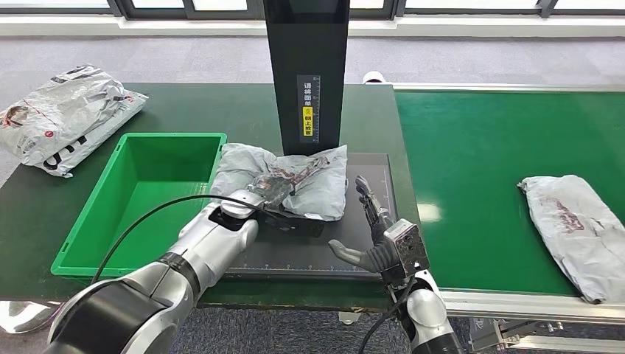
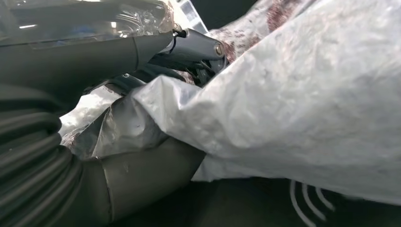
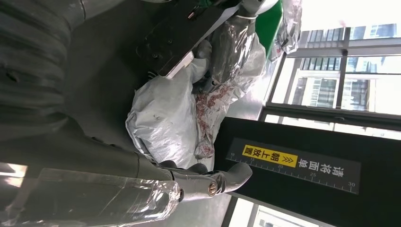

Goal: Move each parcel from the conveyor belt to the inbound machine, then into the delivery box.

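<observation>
Fingers (image 1: 291,212) of the left hand (image 1: 276,199) grip the near edge of a crumpled grey parcel (image 1: 309,173) held up over the black scan platform (image 1: 368,166), at the foot of the dark upright inbound machine (image 1: 306,74). On the dark green table to the left sit more grey parcels (image 1: 63,118), then a green delivery box (image 1: 147,192). Right of the platform, the right hand (image 1: 376,236) hovers with fingers spread, holding nothing. Farther right, another parcel (image 1: 575,228) lies on the green conveyor belt (image 1: 486,155). Grey floor runs behind. The right wrist view adds tall windows (image 3: 331,47) and the machine's yellow label (image 3: 269,156).
</observation>
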Controlling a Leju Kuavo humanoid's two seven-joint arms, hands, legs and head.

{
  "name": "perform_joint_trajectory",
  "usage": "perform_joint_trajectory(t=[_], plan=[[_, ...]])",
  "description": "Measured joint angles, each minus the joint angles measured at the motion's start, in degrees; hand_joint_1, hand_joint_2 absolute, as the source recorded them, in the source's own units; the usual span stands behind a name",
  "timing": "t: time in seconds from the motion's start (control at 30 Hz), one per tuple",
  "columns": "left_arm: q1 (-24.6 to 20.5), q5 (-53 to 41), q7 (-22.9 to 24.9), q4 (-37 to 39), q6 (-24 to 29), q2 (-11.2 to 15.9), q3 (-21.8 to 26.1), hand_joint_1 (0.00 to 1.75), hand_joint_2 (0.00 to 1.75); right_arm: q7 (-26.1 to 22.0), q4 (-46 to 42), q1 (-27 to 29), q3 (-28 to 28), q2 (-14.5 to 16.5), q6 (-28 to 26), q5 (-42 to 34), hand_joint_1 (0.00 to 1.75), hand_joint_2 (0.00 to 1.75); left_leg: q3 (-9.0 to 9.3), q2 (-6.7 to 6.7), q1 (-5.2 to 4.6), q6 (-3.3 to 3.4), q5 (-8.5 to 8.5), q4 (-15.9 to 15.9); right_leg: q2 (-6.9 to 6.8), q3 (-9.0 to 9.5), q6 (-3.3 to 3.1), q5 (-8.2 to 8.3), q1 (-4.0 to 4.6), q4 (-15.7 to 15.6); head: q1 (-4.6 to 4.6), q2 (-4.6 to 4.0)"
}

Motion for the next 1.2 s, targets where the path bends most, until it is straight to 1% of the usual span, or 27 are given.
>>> perform_joint_trajectory(t=[0.07,0.17,0.23,0.3,0.37,0.4,0.47,0.57,0.7,0.8,0.9,1.0,1.1,1.2], plan=[[0.58,0.00,2.40,-0.25,5.94,0.01,-0.15,1.75,1.75,0.45,-0.98,0.57,0.00,0.00,-0.04,0.02,0.00,1.75,-0.04,0.00,0.00,0.00,0.01,0.00,0.01,-0.05,0.00,0.00,0.00,0.00,0.00,0.00],[1.53,0.11,6.84,-1.16,19.10,0.16,-0.21,1.75,1.75,1.57,-3.36,1.96,0.00,-0.01,-0.29,0.00,0.00,1.75,-0.16,0.00,0.00,0.00,0.02,0.00,0.01,-0.16,0.00,0.02,0.00,0.01,0.00,0.00],[1.80,0.49,8.44,-2.19,27.61,0.52,0.13,1.75,1.75,2.02,-4.65,2.81,0.00,-0.02,-0.69,-0.04,0.00,1.75,-0.22,0.00,0.00,0.00,0.03,0.00,0.01,-0.20,0.00,0.02,0.00,0.01,0.00,0.00],[2.08,1.35,8.27,-3.73,34.19,1.10,1.17,1.75,1.75,2.04,-5.33,3.35,0.00,-0.03,-1.40,-0.13,0.00,1.75,-0.24,0.01,0.00,0.00,0.03,0.00,0.02,-0.23,0.00,0.02,0.00,0.01,0.00,0.00],[2.66,2.51,6.99,-5.96,38.36,1.69,2.81,1.75,1.75,1.80,-5.48,3.62,0.00,-0.07,-2.27,-0.25,0.00,1.75,-0.28,0.03,0.00,0.00,0.03,0.00,0.04,-0.27,0.00,0.02,0.00,0.01,0.00,0.00],[3.12,3.07,6.18,-7.45,39.59,1.95,3.78,1.75,1.75,1.62,-5.47,3.69,0.00,-0.09,-2.67,-0.28,0.00,1.75,-0.30,0.04,0.00,0.00,0.02,0.00,0.04,-0.30,0.00,0.02,0.00,0.01,0.00,0.00],[4.33,3.97,4.68,-11.24,40.88,2.31,5.87,1.75,1.75,1.24,-5.43,3.74,0.00,-0.11,-3.36,-0.33,0.00,1.75,-0.36,0.05,0.00,0.00,0.02,0.00,0.04,-0.36,0.00,0.02,0.00,0.01,0.00,0.00],[5.91,4.42,3.66,-16.69,41.10,2.59,8.58,1.75,1.75,0.81,-5.33,3.74,0.00,-0.11,-3.80,-0.26,0.00,1.75,-0.45,0.05,0.00,0.00,0.03,0.00,0.04,-0.44,0.00,0.02,0.00,0.01,0.00,0.00],[8.00,5.79,1.67,-23.62,41.98,2.72,10.93,1.75,1.75,0.57,-5.29,3.81,0.00,-0.11,-4.80,0.03,0.00,1.75,-0.48,0.04,0.00,0.00,0.02,0.00,0.03,-0.47,0.01,0.02,0.00,0.01,0.00,0.00],[10.68,6.46,0.53,-31.28,42.30,2.75,12.07,1.75,1.75,0.43,-5.29,4.25,-0.01,-0.12,-5.97,0.11,0.00,1.75,-0.49,0.05,0.00,-0.01,0.01,0.00,0.03,-0.48,0.01,0.01,0.00,0.00,0.00,0.00],[13.96,6.37,0.54,-40.51,41.83,2.95,12.67,1.75,1.75,0.09,-5.33,5.18,-0.08,-0.19,-6.73,0.12,0.00,1.75,-0.50,0.05,0.00,0.00,-0.01,0.00,0.03,-0.50,0.00,0.00,0.00,0.00,0.00,0.00],[16.63,5.07,1.49,-47.95,40.38,3.22,13.37,1.75,1.75,-0.17,-5.57,6.20,-0.34,-0.26,-7.12,0.19,0.00,1.75,-0.52,0.05,0.00,0.00,-0.02,0.00,0.03,-0.53,0.01,-0.02,0.00,0.00,0.00,0.00],[18.50,3.89,2.22,-53.02,39.85,3.52,13.78,1.75,1.75,-0.29,-5.91,6.94,-0.63,-0.27,-7.32,0.20,0.00,1.75,-0.53,0.05,0.00,0.00,-0.01,0.00,0.03,-0.53,0.01,-0.02,0.00,0.00,0.00,0.00],[20.09,2.03,3.64,-56.96,40.39,3.89,14.30,1.75,1.75,-0.31,-6.23,7.39,-0.84,-0.28,-7.33,0.22,0.00,1.75,-0.53,0.06,0.00,0.00,-0.01,0.00,0.04,-0.53,0.00,-0.01,0.00,0.00,0.00,0.00]])
